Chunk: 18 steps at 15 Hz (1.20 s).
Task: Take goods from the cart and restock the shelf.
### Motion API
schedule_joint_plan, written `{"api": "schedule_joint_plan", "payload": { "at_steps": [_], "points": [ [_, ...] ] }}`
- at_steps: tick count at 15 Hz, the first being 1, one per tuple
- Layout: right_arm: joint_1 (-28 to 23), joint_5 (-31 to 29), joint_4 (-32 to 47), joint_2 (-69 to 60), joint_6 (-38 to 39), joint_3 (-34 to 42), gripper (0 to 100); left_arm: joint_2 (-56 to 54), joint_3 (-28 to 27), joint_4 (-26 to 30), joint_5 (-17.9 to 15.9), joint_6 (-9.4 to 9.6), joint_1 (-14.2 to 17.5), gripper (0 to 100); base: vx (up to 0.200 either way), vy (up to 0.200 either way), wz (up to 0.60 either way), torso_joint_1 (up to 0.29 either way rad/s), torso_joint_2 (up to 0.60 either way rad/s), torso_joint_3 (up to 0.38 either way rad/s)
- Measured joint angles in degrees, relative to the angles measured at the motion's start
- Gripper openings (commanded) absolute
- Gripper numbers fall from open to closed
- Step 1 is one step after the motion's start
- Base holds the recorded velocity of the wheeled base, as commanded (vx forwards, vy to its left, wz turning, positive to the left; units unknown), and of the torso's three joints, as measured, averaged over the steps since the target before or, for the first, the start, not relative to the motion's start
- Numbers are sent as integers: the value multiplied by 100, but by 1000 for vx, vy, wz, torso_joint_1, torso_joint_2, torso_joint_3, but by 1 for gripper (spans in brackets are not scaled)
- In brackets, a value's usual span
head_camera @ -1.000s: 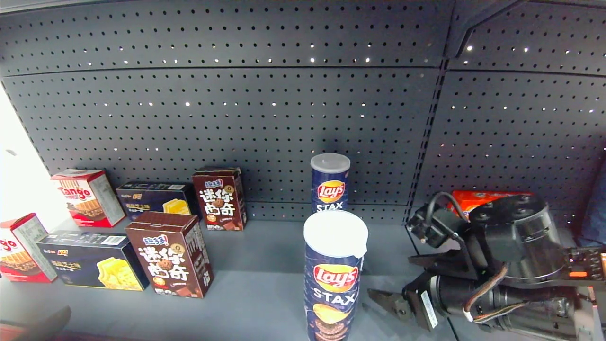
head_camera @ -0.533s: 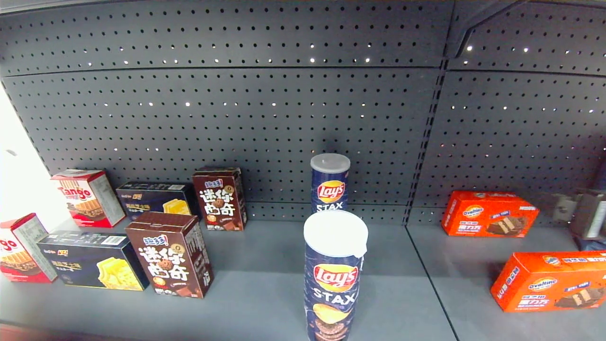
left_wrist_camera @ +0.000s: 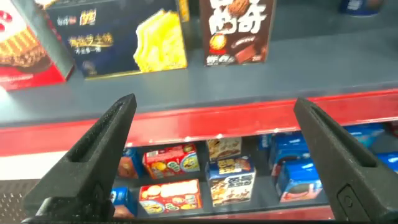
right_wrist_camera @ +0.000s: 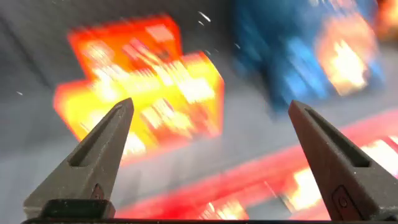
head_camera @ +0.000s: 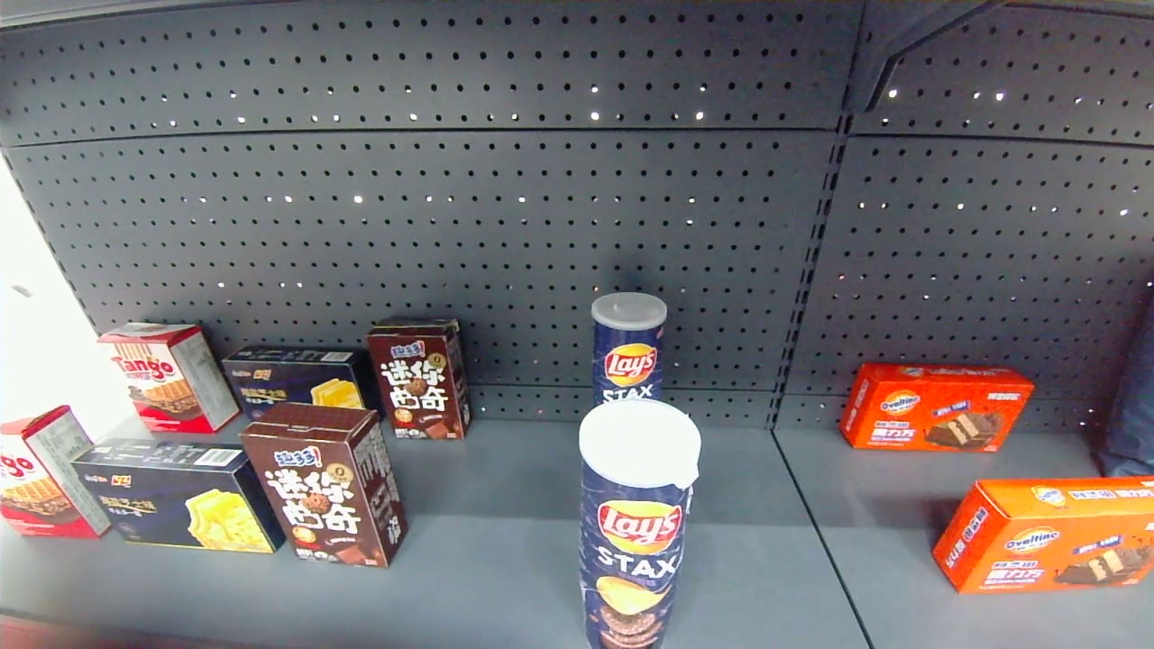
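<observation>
On the grey shelf (head_camera: 505, 559) two tall blue chip cans stand one behind the other, the near can (head_camera: 638, 532) and the far can (head_camera: 628, 347). Two orange boxes (head_camera: 933, 406) (head_camera: 1050, 534) lie on the right section. My left gripper (left_wrist_camera: 214, 102) is open and holds nothing. It hangs in front of the shelf's red front edge (left_wrist_camera: 205, 127), facing a brown cookie box (left_wrist_camera: 239, 28) and a dark blue box (left_wrist_camera: 118, 37). My right gripper (right_wrist_camera: 211, 104) is open and holds nothing, with blurred orange boxes (right_wrist_camera: 143, 87) beyond it.
At the left stand brown cookie boxes (head_camera: 325, 482), dark blue boxes (head_camera: 176, 496) and red wafer boxes (head_camera: 167, 374). A perforated back wall (head_camera: 541, 225) closes the shelf. A lower shelf holds several small packs (left_wrist_camera: 230, 177). Free shelf floor lies between the cans and the orange boxes.
My right arm, low at the right of the head view a second ago, has pulled away to the right and out of that view. Both orange boxes are now uncovered.
</observation>
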Motion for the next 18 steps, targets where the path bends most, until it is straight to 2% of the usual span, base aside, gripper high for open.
{"api": "schedule_joint_plan", "payload": {
  "at_steps": [2,3,6,7,8,10,11,12,14,16,18],
  "points": [
    [-184,121,360,-747,-71,417,100,-116,65,-9,-9,-117,-2,100,0,0,0,0,0,0],
    [-232,539,422,-948,-123,529,100,-146,78,-13,-35,-238,-7,100,0,0,0,0,0,0],
    [-284,2405,463,-1243,-588,640,100,-195,94,-16,-183,-425,-11,100,0,0,0,0,0,0],
    [-289,2645,477,-1280,-819,649,100,-201,94,-13,-243,-456,-11,100,0,0,0,0,0,0],
    [-322,2487,506,-1309,-869,649,100,-206,94,-9,-297,-469,-13,100,0,0,0,0,0,0],
    [-661,1732,503,-1346,-819,649,100,-212,91,-5,-382,-502,-27,100,0,0,0,0,0,0],
    [-870,1582,495,-1404,-667,649,100,-212,89,-2,-428,-720,-29,100,0,0,0,0,0,0],
    [-1052,1464,495,-1503,-566,649,100,-215,87,-9,-436,-822,-29,100,0,0,0,0,0,0],
    [-1554,1167,508,-1679,-443,653,100,-215,89,-24,-417,-850,-33,100,0,0,0,0,0,0],
    [-1827,1297,513,-1731,-330,679,100,-215,102,-40,-406,-819,-27,100,0,0,0,0,0,0],
    [-1563,1557,502,-1776,-260,747,100,-218,105,-44,-401,-746,-22,100,0,0,0,0,0,0]
  ]
}}
